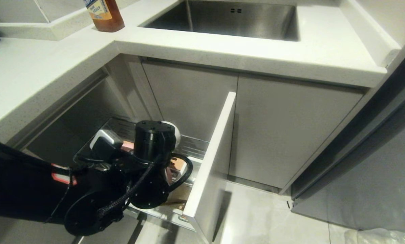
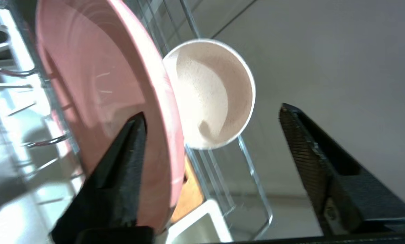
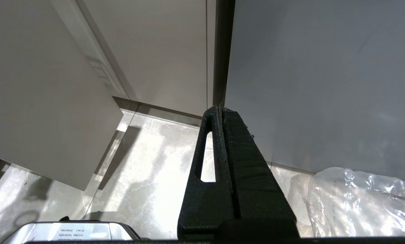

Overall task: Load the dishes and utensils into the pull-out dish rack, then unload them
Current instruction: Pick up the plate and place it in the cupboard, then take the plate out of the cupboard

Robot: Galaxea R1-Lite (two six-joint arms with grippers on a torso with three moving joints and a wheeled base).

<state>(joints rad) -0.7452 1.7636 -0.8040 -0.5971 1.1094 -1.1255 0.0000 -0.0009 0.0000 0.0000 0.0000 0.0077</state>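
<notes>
Bottle (image 1: 105, 15) label, text unreadable.

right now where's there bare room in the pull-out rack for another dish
Crowded at the prong rows: the pink plate stands on edge with the cream bowl right behind it, and the open left gripper straddles the plate's rim. Bare wire shows beside the bowl.

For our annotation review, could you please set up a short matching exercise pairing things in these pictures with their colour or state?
Column one:
1. plate
2. bowl
3. left gripper
4. right gripper

Column two:
A. fingers pressed together
B. pink, standing on edge in the rack
C. fingers spread apart
D. cream-white, beside the plate

Pairs: 1-B, 2-D, 3-C, 4-A
</notes>
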